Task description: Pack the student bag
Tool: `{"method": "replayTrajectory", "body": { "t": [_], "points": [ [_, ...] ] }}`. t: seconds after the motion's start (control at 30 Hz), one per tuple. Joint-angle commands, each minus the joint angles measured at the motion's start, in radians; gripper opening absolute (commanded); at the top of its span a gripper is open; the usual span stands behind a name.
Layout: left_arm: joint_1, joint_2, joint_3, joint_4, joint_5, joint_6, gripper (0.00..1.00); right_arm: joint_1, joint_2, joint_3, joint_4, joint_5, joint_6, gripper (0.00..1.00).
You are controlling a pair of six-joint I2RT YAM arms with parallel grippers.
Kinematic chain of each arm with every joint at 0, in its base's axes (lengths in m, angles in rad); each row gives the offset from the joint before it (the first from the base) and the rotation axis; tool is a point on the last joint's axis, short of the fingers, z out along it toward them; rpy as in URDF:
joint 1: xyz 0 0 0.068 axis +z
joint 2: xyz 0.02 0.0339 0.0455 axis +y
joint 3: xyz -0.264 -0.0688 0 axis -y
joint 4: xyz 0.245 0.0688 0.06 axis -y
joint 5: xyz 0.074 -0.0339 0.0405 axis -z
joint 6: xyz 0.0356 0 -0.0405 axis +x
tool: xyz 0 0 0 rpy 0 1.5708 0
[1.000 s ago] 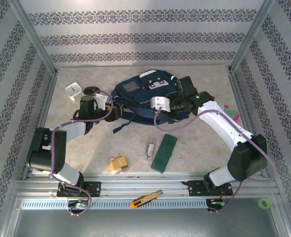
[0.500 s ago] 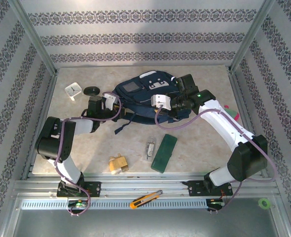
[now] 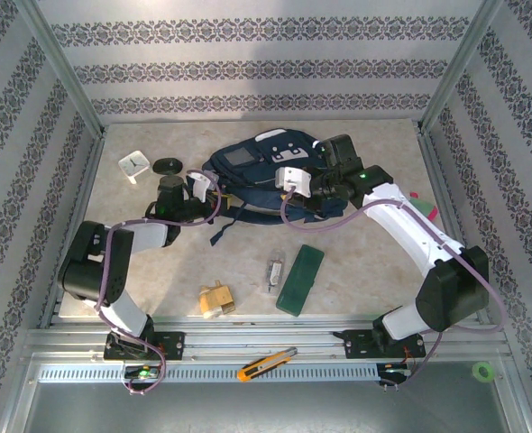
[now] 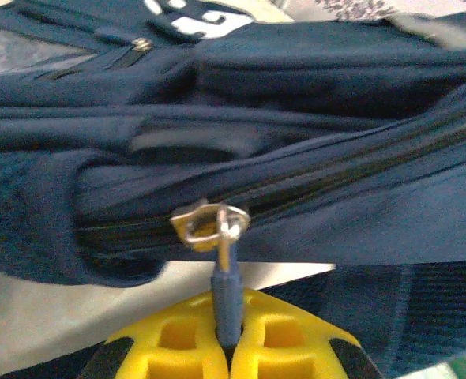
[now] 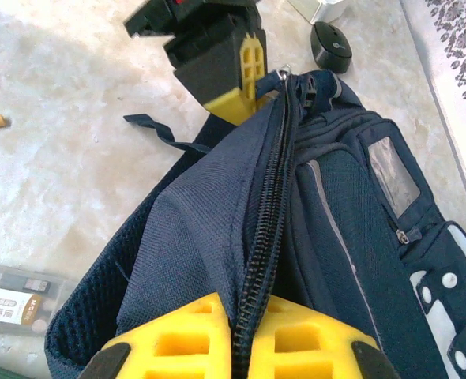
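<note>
Navy woven fabric of the student bag (image 3: pixel 257 180) lay slumped between the two claws on the marbled table (image 3: pixel 239 262). Its toothed zip track (image 5: pixel 271 213) ran straight ahead of the right gripper (image 5: pixel 237 339), whose ribbed yellow pads were pinched tight on the bag's seam. The left gripper (image 4: pixel 229 343) was clamped on the narrow blue zip pull (image 4: pixel 226 288), with the shiny metal slider (image 4: pixel 209 221) just beyond its tips.

The student bag (image 3: pixel 248 176) blocks the table's (image 3: pixel 176 271) far middle; green case (image 3: pixel 301 279) and wooden block (image 3: pixel 216 299) line the near edge, open strip between.
</note>
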Motion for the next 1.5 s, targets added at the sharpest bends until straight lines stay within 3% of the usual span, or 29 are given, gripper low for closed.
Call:
{"method": "replayTrajectory", "body": {
  "t": [0.0,0.23,0.33,0.43,0.47,0.53,0.57,0.63,0.73,0.83,0.9,1.03,1.13,1.47],
  "points": [
    [-0.041,-0.086,0.021,-0.096,0.119,0.092,0.0,0.017,0.009,-0.026,0.145,0.05,0.041,0.0],
    [-0.104,-0.148,0.105,-0.313,0.186,0.148,0.0,0.058,0.055,-0.094,0.29,0.129,0.108,0.0],
    [-0.154,-0.155,0.15,-0.411,0.183,0.192,0.0,0.077,0.088,-0.113,0.37,0.145,0.16,0.0],
    [-0.176,-0.157,0.169,-0.409,0.14,0.143,0.0,0.09,0.114,-0.125,0.43,0.127,0.22,0.02],
    [-0.173,-0.156,0.168,-0.412,0.106,0.122,0.0,0.09,0.114,-0.124,0.43,0.114,0.246,0.1],
    [-0.167,-0.156,0.169,-0.474,-0.005,0.118,0.0,0.084,0.092,-0.122,0.4,0.068,0.345,0.38],
    [-0.163,-0.153,0.174,-0.514,-0.062,0.122,0.0,0.078,0.078,-0.122,0.376,0.039,0.401,0.46],
    [-0.148,-0.139,0.184,-0.59,-0.155,0.103,0.0,0.063,0.036,-0.133,0.333,0.016,0.583,0.57],
    [-0.133,-0.126,0.17,-0.632,-0.191,0.076,0.0,0.024,-0.014,-0.157,0.269,0.019,0.857,0.64],
    [-0.133,-0.105,0.171,-0.669,-0.234,0.03,0.0,-0.043,-0.012,-0.196,0.244,0.1,1.231,0.64],
    [-0.134,-0.09,0.183,-0.703,-0.258,0.004,0.0,-0.073,0.015,-0.209,0.211,0.126,1.378,0.64],
    [-0.137,-0.078,0.191,-0.73,-0.28,-0.013,0.0,-0.094,0.064,-0.21,0.176,0.116,1.466,0.62],
    [-0.157,-0.083,0.189,-0.781,-0.294,0.016,0.0,-0.077,0.165,-0.227,0.229,0.155,1.623,0.59],
    [-0.209,-0.082,0.187,-0.843,-0.19,0.056,0.0,-0.021,0.261,-0.285,0.372,0.257,1.81,0.44]
  ]
}}
